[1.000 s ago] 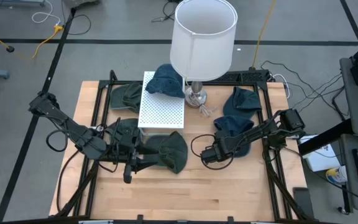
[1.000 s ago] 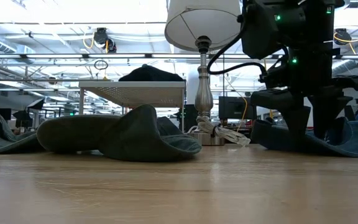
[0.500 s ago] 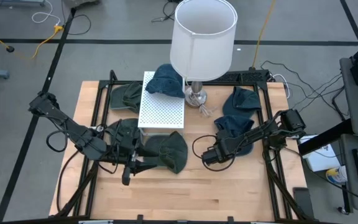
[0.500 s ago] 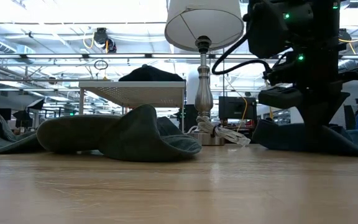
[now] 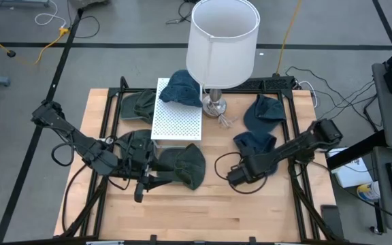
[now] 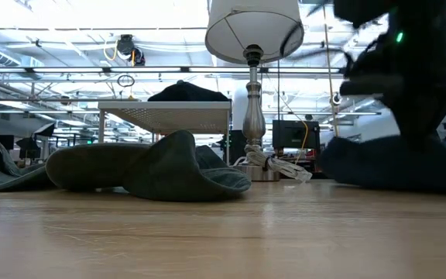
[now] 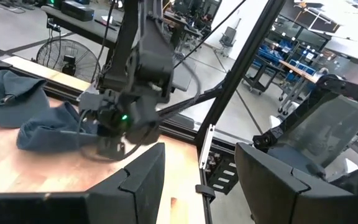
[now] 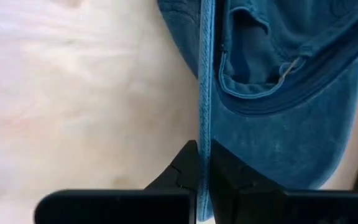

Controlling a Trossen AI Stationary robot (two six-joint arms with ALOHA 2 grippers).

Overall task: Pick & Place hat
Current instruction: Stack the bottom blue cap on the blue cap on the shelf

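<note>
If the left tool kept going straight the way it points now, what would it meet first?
Probably the right tool, gripping the crumpled blue fabric hat across the wooden table. The left tool faces it; depth between them is unclear.

The table [image 5: 203,211] is evenly lit from overhead, with only soft shadows cast under the arms. In the level view, glare from bright ceiling lights [image 6: 130,15] is seen behind the lamp [image 6: 254,31], and the right arm [image 6: 409,70] is smeared by motion blur. Beside the right gripper [image 8: 205,180], the blue hat [image 8: 278,99] is rendered sharply.
</note>
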